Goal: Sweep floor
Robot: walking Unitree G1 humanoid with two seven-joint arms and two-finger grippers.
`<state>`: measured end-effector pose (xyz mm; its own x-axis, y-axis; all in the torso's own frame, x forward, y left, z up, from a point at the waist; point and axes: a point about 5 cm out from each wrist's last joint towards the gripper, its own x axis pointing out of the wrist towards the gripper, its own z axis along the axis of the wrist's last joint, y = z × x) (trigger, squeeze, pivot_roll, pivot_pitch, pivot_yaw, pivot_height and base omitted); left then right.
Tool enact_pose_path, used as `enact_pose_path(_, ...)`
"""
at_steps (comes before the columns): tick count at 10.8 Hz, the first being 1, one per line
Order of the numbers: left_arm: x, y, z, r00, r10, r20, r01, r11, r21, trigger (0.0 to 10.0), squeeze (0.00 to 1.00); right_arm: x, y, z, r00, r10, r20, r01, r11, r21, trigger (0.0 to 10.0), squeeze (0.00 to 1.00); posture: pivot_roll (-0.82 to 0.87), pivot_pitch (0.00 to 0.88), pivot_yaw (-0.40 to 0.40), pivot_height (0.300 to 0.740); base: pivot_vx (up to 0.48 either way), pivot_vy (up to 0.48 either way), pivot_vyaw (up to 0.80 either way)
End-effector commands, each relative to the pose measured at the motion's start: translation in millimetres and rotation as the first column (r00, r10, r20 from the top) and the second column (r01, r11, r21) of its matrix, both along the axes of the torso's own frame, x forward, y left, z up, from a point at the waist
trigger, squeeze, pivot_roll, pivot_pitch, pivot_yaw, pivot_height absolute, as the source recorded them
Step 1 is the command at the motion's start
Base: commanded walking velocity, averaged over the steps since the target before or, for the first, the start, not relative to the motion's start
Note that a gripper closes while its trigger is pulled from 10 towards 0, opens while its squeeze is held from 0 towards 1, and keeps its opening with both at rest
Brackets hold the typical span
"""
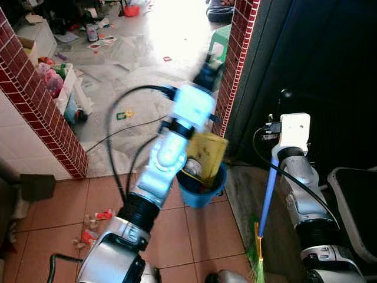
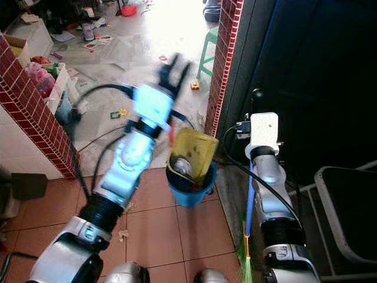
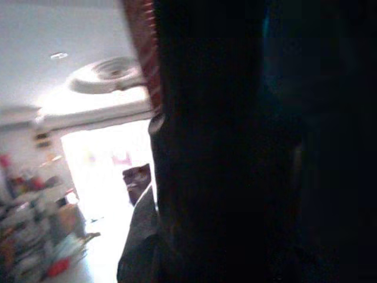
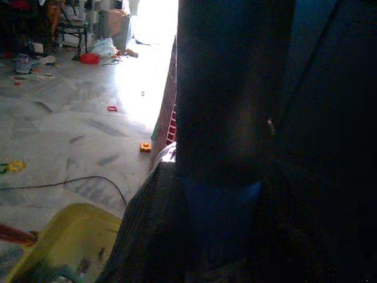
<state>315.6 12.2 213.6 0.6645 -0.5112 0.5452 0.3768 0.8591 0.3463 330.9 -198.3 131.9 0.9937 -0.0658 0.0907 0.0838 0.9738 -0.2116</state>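
My left arm is raised and blurred, and its gripper [image 2: 174,69] points up over the marble floor, fingers spread with nothing between them. Just below its wrist, a yellow dustpan [image 2: 192,152] stands tipped into a blue bucket [image 2: 189,190] on the tiles, its red handle [image 4: 13,235] sticking out. My right gripper [image 4: 221,197] is shut on the broom's blue handle [image 1: 268,194], which runs down beside the arm to green bristles [image 1: 255,268] near the floor. The right fingertips are lost against the dark doorway.
Red brick pillars [image 1: 41,103] [image 1: 235,65] frame the opening to a marble floor strewn with toys and paper. A black cable [image 1: 118,132] lies across it. Litter [image 1: 94,223] lies on the tiles at the left. A green stool [image 1: 221,36] and a dark chair [image 1: 353,203] stand nearby.
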Motion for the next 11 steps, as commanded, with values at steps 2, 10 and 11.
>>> enact_pose_path(2,-27.8,-30.6,8.4,0.946,-0.276,0.168,0.235,0.945,0.228,10.0,0.00,1.0,1.9,8.2,0.999,0.006,0.045,-0.006,1.000,-0.001,10.0,0.00,-0.05,0.027,0.020,0.740,0.000,0.000,0.00)
enact_pose_path(10,-22.2,-17.6,28.4,0.926,-0.251,0.282,0.151,0.930,0.335,10.0,0.00,3.3,3.2,10.5,0.998,0.014,0.053,-0.014,1.000,-0.005,10.0,0.00,-0.05,0.023,0.014,0.740,0.000,0.000,0.00)
enact_pose_path(11,-3.8,6.4,48.1,0.955,-0.078,0.288,0.022,0.981,0.190,10.0,0.00,3.1,3.9,10.5,0.998,0.018,0.055,-0.018,1.000,0.001,10.0,0.00,-0.05,0.022,0.014,0.740,0.000,0.000,0.00)
